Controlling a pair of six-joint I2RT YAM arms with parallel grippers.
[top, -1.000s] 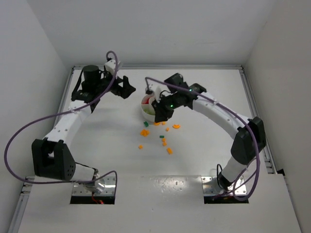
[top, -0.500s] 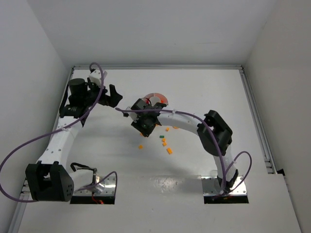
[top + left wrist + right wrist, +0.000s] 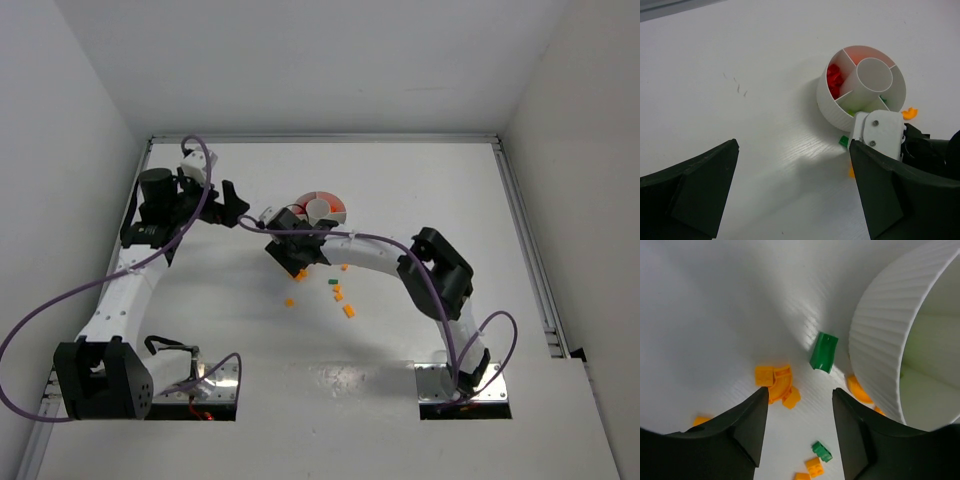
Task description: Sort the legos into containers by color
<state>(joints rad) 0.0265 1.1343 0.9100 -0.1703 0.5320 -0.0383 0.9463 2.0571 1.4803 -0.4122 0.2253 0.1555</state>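
Green plastic, glossy and curved, marks the likely next pick: a green brick (image 3: pixel 823 352) is seen lying on the white bench (image 3: pixel 715 300), just beside the ribbed wall of the round white dish (image 3: pixel 880 340). The right fingers (image 3: pixel 735 435) are held partly apart close over it, with nothing between them. The step is probably best done with the descent centred on the brick and its narrow sides straddled, while the dish wall and the nearby orange bricks (image 3: pixel 777 382) are not touched. The left fingers (image 3: pixel 700 190) are spread wide and empty, off to one side of the dish. Red bricks (image 3: pixel 835 80) are shown in one wedge, the smooth central cup (image 3: pixel 874 75) appears empty, and more small blocky pieces are scattered on the bench.
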